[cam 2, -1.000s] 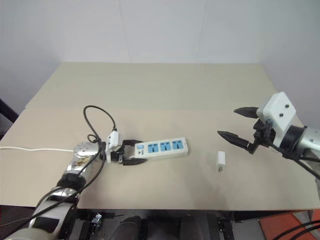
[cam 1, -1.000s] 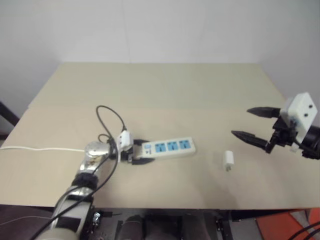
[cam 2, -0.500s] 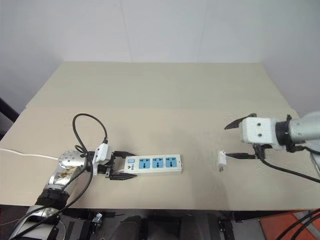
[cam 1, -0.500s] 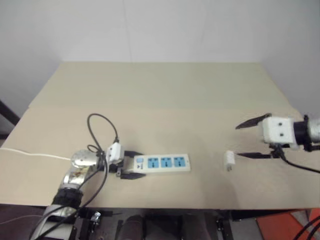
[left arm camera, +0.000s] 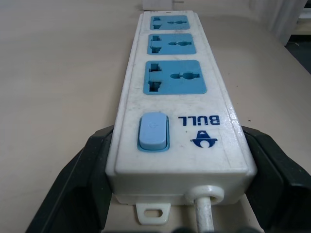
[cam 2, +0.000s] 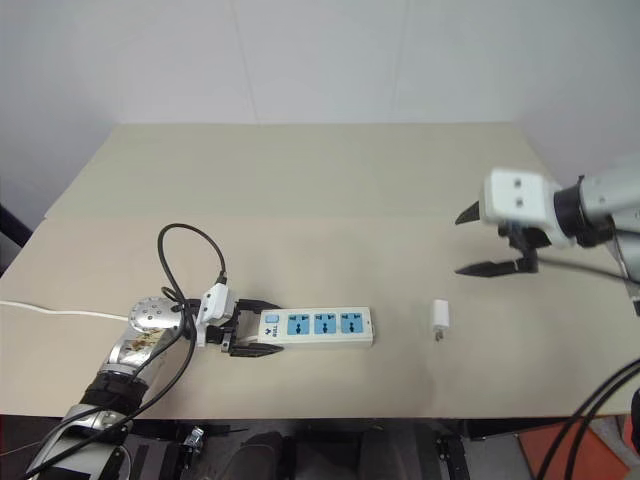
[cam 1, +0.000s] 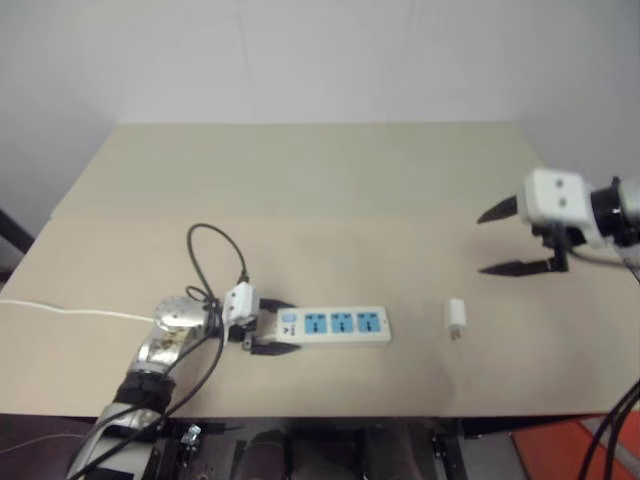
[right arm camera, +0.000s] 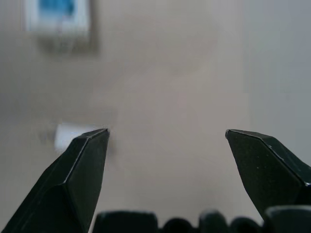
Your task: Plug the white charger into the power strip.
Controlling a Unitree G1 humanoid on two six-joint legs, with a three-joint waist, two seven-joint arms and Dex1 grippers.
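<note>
On the beige table [cam 1: 330, 190], your left gripper [cam 1: 268, 328] pinches the cord end of the power strip [cam 1: 338, 325], which lies lengthwise left to right, blue sockets facing up. The white charger [cam 1: 455, 319] lies loose just off the strip's free end, its long axis front to back, prongs seemingly toward the near edge. Your right gripper [cam 1: 496, 240], fingers spread wide and empty, hovers above and beyond it. Descend off-centre and a fingertip could knock the small charger away.

One power strip [cam 1: 340, 325], one white charger [cam 1: 456, 318]
</note>
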